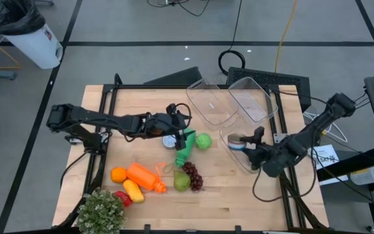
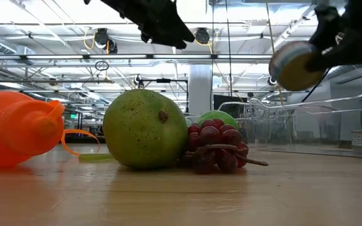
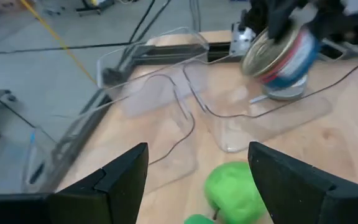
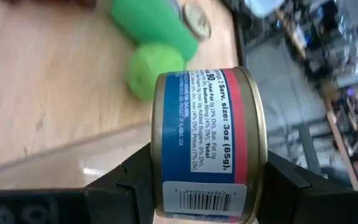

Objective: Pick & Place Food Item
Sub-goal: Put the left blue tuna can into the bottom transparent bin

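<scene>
My right gripper (image 4: 209, 186) is shut on a small blue-and-red labelled can (image 1: 237, 142), above a clear plastic container (image 1: 241, 161) at the table's right. My left gripper (image 3: 197, 171) stands open in the air near the table's middle, above a green apple (image 3: 232, 190) and touching nothing. The apple rests on the wood beside a green bottle (image 1: 186, 152) that lies on its side. A second small tin (image 1: 169, 140) sits just left of the bottle. My right gripper pinches the can between its two fingers (image 4: 135, 180), one at each flat end, close to the rim (image 4: 255, 186). The fingers come from the table's right, slanting down. The can is lifted clear and tipped onto its side, label (image 4: 194, 124) toward the wrist camera.
Two more clear containers (image 1: 210, 103) (image 1: 252, 97) stand at the far edge. Near the front lie a pear (image 1: 182, 182), purple grapes (image 1: 193, 175), an orange bottle (image 1: 145, 177), an orange (image 1: 118, 174), a yellow piece (image 1: 133, 190) and a potted plant (image 1: 100, 211).
</scene>
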